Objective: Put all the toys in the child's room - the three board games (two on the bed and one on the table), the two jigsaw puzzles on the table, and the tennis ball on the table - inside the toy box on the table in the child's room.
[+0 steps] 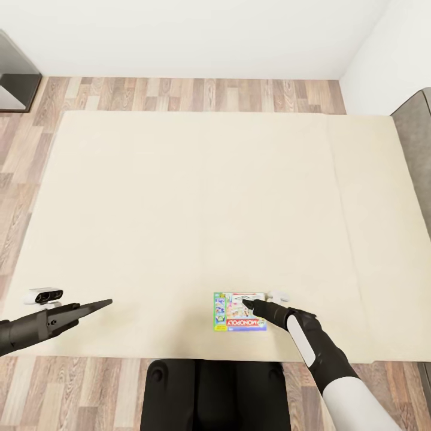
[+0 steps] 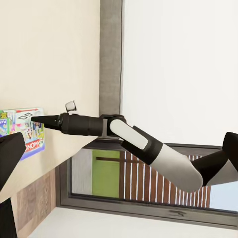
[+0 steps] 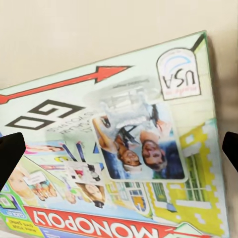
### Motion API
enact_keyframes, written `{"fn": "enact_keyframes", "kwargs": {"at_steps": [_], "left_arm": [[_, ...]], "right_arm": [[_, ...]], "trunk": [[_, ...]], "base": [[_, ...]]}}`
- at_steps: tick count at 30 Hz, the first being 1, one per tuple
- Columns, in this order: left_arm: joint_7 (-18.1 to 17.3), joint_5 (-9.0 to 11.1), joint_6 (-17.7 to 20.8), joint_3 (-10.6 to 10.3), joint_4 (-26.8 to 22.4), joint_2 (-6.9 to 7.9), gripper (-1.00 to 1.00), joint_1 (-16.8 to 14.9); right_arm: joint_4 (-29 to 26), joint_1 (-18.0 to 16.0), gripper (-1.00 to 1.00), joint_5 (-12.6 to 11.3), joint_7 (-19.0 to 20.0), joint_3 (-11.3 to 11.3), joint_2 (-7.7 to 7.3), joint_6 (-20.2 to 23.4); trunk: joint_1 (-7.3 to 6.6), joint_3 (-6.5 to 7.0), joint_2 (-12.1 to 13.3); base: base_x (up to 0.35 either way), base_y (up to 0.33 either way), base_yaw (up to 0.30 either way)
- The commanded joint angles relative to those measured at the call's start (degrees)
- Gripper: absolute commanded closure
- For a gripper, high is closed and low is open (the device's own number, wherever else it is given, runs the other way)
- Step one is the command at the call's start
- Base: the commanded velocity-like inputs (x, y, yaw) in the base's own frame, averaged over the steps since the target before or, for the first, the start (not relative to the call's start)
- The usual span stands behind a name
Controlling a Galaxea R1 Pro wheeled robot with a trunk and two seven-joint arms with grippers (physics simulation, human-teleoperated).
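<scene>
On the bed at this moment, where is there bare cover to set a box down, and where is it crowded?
The bed is bare beige cover nearly everywhere: from the far edge by the wall down to the near edge, and across to the headboard side. Only the near edge is busy, where the Monopoly box lies under the right gripper. The left gripper hangs over the near-left edge.

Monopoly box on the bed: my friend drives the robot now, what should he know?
Right pincer: open, its tips either side of the flat green-edged Monopoly game box, not gripping yet.
Left pincer: looks shut, holding nothing, over the near edge of the big beige bed.
Box lies flat near the bed's front edge.
Left: grip the box, carry it to the toy box, then the other toys.
</scene>
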Motion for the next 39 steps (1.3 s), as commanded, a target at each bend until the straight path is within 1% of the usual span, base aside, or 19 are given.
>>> {"fn": "enact_keyframes", "kwargs": {"at_steps": [1,26,32,39], "left_arm": [[-0.2,0.0,0.6,0.0,0.0,0.02,-1.00,0.0],[-0.1,0.0,0.6,0.0,0.0,0.01,-1.00,0.0],[-0.2,0.0,0.6,0.0,0.0,0.02,-1.00,0.0],[-0.2,0.0,0.6,0.0,0.0,0.02,-1.00,0.0]], "right_arm": [[-0.1,0.0,-1.00,-0.1,0.1,0.0,0.01,0.3],[-0.1,0.0,-1.00,-0.1,0.1,-0.1,-0.04,0.3],[-0.1,0.0,-1.00,-0.1,0.1,-0.1,-0.04,0.3],[-0.1,0.0,-1.00,-0.1,0.1,-0.1,-0.08,0.3]], "trunk": [[0.03,-0.06,-0.1],[0.03,-0.06,-0.1],[0.03,-0.06,-0.1],[0.03,-0.06,-0.1]], "base": [[0.000,0.028,0.000],[0.000,0.076,0.000],[0.000,0.137,0.000],[0.000,0.027,0.000]]}}
